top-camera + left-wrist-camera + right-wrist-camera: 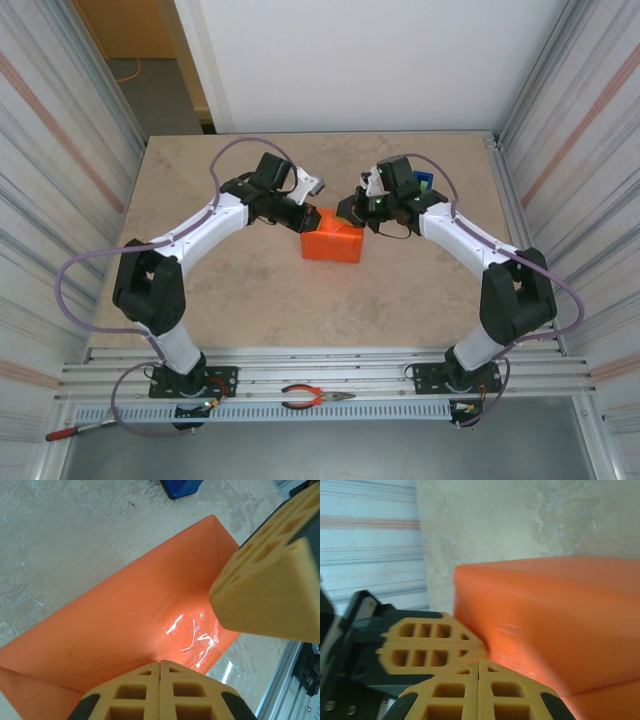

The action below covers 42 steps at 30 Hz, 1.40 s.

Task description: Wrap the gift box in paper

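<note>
Here we have both claws shut and empty: our left gripper (303, 214) and right gripper (352, 208) meet over the small oblong gift box (335, 248), which sits in the middle of the beige stone-look table (200, 290) under the thin bright orange paper sheet (115, 620). They are probably pressing the clear glossy tape strip (192, 632) flat.
</note>
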Each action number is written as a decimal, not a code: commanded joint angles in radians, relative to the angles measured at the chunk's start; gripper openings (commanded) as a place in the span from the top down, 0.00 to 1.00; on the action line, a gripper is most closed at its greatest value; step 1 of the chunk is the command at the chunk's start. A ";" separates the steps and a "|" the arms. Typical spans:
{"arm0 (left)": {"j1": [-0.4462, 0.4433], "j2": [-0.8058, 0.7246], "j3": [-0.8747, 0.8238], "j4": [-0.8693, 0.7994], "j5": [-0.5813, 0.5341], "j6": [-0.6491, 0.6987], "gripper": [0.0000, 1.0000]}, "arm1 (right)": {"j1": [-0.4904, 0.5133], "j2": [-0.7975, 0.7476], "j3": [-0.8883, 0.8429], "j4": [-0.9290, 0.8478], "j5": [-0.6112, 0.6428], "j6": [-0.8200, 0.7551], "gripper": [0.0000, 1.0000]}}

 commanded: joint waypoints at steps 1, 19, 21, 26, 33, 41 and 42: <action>-0.013 0.010 -0.046 -0.072 -0.035 0.017 1.00 | 0.015 0.033 0.044 -0.010 -0.020 -0.029 1.00; -0.013 0.007 -0.054 -0.070 -0.035 0.016 1.00 | 0.022 0.111 0.049 -0.060 -0.034 -0.074 1.00; -0.014 0.010 -0.052 -0.070 -0.035 0.017 1.00 | 0.023 0.103 0.048 -0.074 -0.035 -0.086 1.00; -0.013 0.010 -0.054 -0.070 -0.036 0.018 1.00 | 0.034 0.080 0.032 -0.094 -0.033 -0.104 1.00; -0.012 0.009 -0.053 -0.070 -0.036 0.017 1.00 | 0.044 0.050 0.005 -0.100 -0.024 -0.103 1.00; -0.012 0.009 -0.053 -0.069 -0.037 0.018 1.00 | 0.065 0.017 -0.021 -0.109 -0.007 -0.101 1.00; -0.014 0.010 -0.054 -0.069 -0.037 0.018 1.00 | 0.069 0.013 -0.024 -0.111 -0.005 -0.099 1.00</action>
